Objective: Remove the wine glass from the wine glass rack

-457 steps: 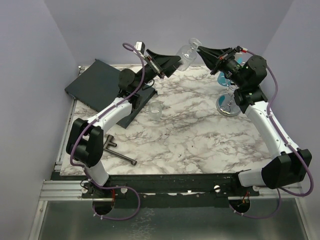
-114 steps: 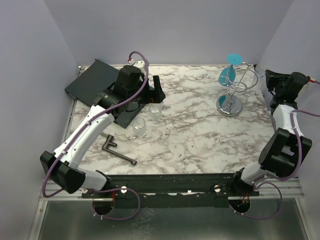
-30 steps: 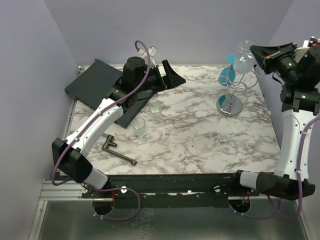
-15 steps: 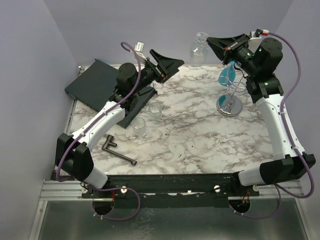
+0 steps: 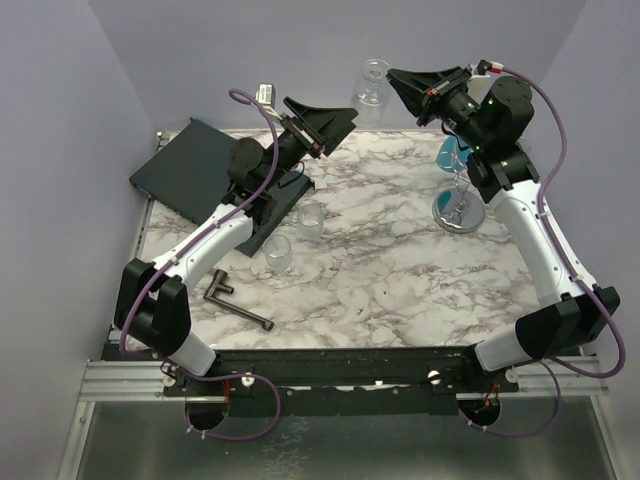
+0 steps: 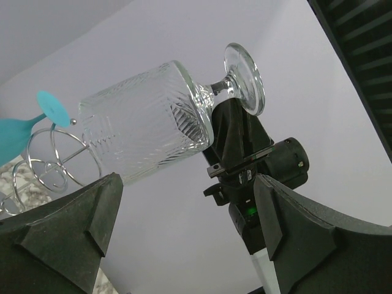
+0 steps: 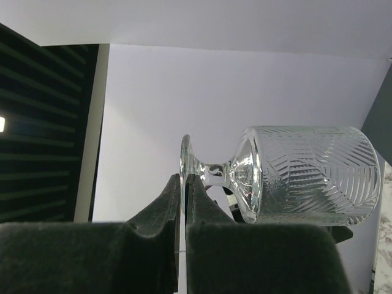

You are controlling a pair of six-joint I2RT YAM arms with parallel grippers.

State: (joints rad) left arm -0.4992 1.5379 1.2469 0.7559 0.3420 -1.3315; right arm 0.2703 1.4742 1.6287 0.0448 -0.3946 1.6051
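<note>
My right gripper (image 5: 396,79) is shut on the foot of a clear ribbed wine glass (image 5: 371,92) and holds it on its side, high above the table's far edge. In the right wrist view the fingertips (image 7: 185,182) pinch the foot's rim and the bowl (image 7: 309,174) points right. My left gripper (image 5: 340,122) is open and raised just below-left of the glass. In the left wrist view the glass (image 6: 147,119) hangs above the gap between my open fingers (image 6: 188,181). The chrome wine glass rack (image 5: 457,210) stands at the right, with a teal glass (image 5: 452,152) still hanging on it.
Two small clear tumblers (image 5: 311,222) (image 5: 277,252) stand left of centre on the marble table. A dark flat board (image 5: 190,165) lies at the far left. A dark T-shaped tool (image 5: 235,302) lies near the front left. Purple walls close in on three sides.
My right arm has swung the clear glass from above the rack leftwards, towards my left gripper. My left gripper has lifted and turned up towards it.
</note>
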